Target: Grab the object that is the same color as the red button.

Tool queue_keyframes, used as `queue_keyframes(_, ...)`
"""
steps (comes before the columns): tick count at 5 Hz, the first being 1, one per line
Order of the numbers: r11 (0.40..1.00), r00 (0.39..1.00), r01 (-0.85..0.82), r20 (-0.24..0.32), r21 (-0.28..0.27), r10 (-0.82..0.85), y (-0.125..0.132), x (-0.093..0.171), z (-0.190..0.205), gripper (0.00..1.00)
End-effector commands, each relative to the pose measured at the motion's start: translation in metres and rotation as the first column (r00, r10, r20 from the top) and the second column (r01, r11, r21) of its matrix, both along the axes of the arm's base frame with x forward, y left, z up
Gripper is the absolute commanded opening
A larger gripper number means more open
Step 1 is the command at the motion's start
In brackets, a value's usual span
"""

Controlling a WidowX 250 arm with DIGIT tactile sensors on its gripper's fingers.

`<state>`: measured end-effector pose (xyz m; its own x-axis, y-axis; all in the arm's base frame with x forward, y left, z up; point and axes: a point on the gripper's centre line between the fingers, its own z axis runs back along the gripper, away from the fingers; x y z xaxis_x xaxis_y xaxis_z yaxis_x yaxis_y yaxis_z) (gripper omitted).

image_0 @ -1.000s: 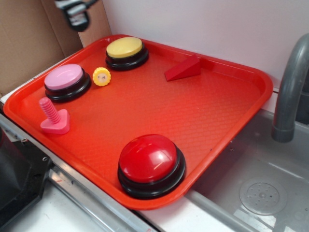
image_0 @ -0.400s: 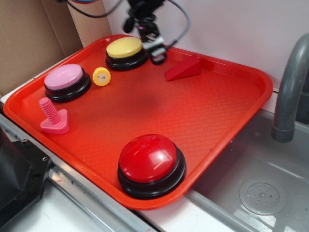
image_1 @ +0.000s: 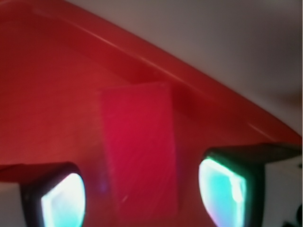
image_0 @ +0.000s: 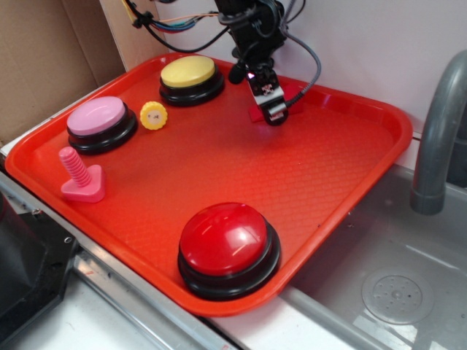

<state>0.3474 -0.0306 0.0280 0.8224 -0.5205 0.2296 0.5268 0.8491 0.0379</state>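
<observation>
Spread wide, the claw (image_1: 142, 189) hangs low over the red wedge block (image_1: 139, 151), one fingertip (image_1: 61, 198) on each side and neither touching it. That wedge (image_0: 292, 95) lies on the red tray (image_0: 328, 168) near its far rim, to the right of the yellow-topped button (image_0: 190, 73). At the tray's near edge, well apart from the wedge, sits the red button (image_0: 226, 240).
</observation>
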Motion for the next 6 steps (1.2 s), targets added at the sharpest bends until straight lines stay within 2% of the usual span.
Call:
queue_keyframes(1, 1.0, 0.999, -0.013, 0.044, 0.005, 0.013, -0.005, 0.02, 0.001, 1.0)
queue_keyframes(2, 0.999, 0.999, -0.037, 0.029, -0.013, 0.038, -0.002, 0.019, 0.001, 0.0)
queue_keyframes(4, 0.992, 0.993, -0.121, 0.003, -0.019, 0.121, 0.002, 0.013, 0.001, 0.0)
queue_keyframes(5, 0.977, 0.976, -0.211, -0.06, -0.037, 0.209, 0.007, 0.0, 0.018, 0.0)
queue_keyframes(6, 0.94, 0.933, -0.342, -0.116, 0.012, 0.341, 0.014, -0.026, 0.051, 0.0)
